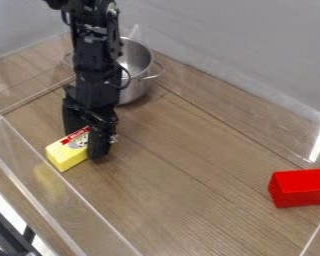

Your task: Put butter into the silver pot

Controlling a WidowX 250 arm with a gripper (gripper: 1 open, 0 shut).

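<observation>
The butter (pixel 69 154) is a small yellow block with a red-and-white label, at the left front of the wooden table. My gripper (pixel 87 142) points straight down over it, with a black finger on each side, and is open around it. The butter sits at or just above the table surface; I cannot tell which. The silver pot (pixel 133 68) stands behind the arm at the back left, round and shiny, partly hidden by the arm. Its inside looks empty where it shows.
A red rectangular block (pixel 299 186) lies at the far right front. Clear plastic walls (pixel 256 100) ring the table (pixel 190 150), with a low front wall near the butter.
</observation>
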